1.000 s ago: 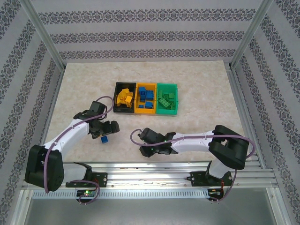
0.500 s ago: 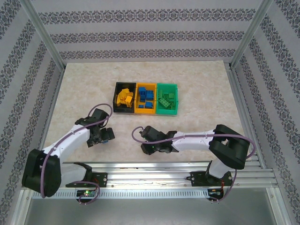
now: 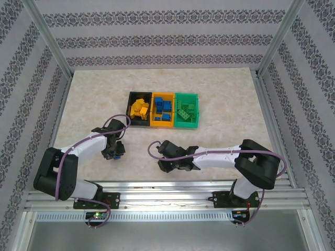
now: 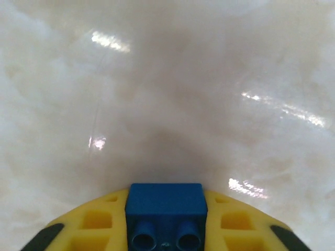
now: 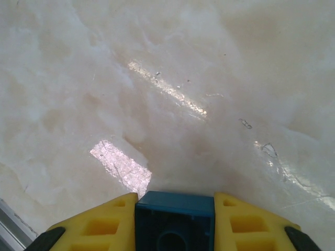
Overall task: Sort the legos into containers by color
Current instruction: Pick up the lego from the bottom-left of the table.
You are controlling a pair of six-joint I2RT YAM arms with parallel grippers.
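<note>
Left claw (image 3: 116,152) is pinched shut on a blue lego (image 4: 166,205), low over the bench (image 3: 225,104); the wrist view has the brick wedged between the yellow fingers (image 4: 91,225), with two studs facing the camera. Right claw (image 3: 165,164) is also clamped, holding a second blue lego (image 5: 175,212) just above the bench, near the front rail. The containers sit in a row mid-bench with the long axis running left to right: black bin (image 3: 129,109) holds the yellows, orange-yellow bin (image 3: 163,125) holds the blues, green bin (image 3: 187,126) holds the greens (so blue goes in the middle one). Key relation: the orange-yellow bin lies ahead of both claws, away from the bases. From the left claw it is forward and to the right, past the black bin's near corner. From the right claw it is almost straight ahead. The right arm looks slightly nearer and has the cleaner line. Next move is probably lift, carry over the rim, then drop; the risk is clipping the bin's front wall or both arms crowding the same bin
</note>
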